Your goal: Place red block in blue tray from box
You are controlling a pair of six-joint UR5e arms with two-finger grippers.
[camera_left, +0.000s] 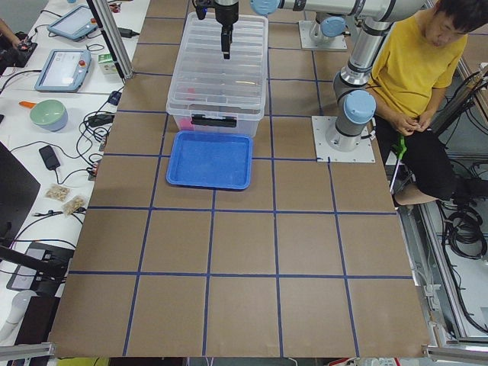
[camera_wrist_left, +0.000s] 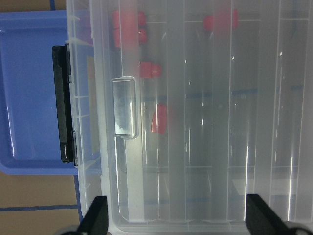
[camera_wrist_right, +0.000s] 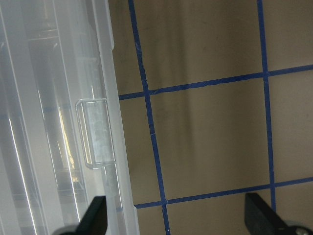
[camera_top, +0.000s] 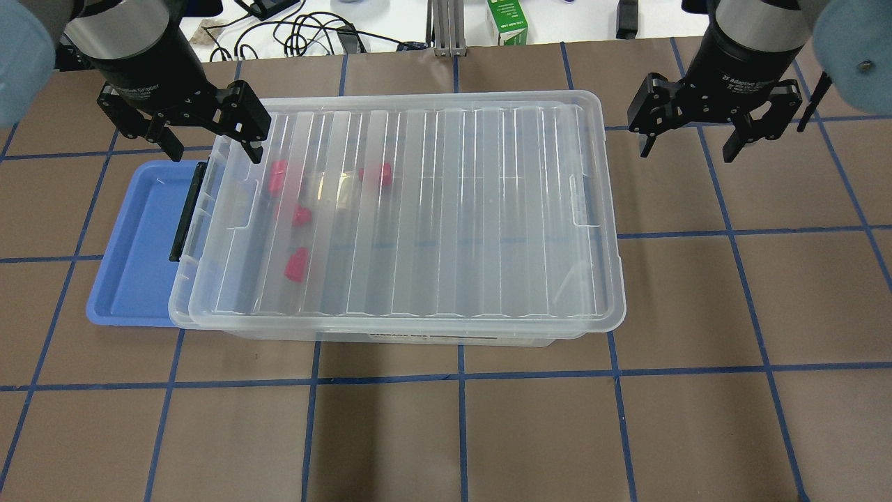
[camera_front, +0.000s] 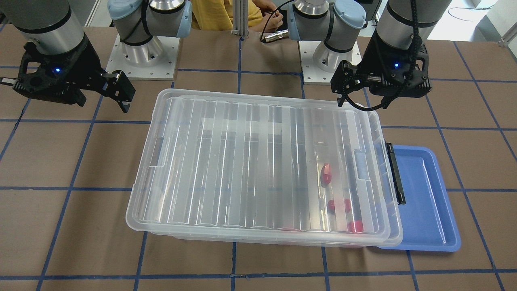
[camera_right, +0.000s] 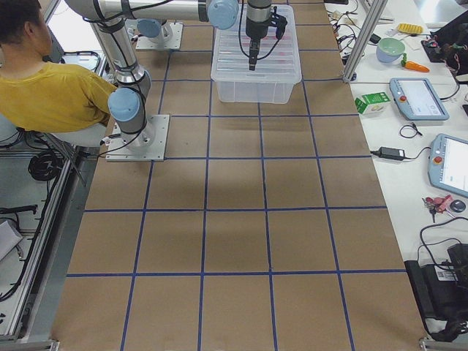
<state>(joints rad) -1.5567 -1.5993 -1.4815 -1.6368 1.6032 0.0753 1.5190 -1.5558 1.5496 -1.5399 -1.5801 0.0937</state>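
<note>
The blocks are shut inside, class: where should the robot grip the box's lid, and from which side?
Probably the lid's overhanging lip at the short end by the right gripper, from that side: it juts past the box; the black latch is opposite.

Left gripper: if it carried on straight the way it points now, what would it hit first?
Most likely the closed lid of the box. The left gripper points straight down over it, fingers open. The red blocks lie beneath that lid, so it would not reach them. Its height above the lid is unclear.
</note>
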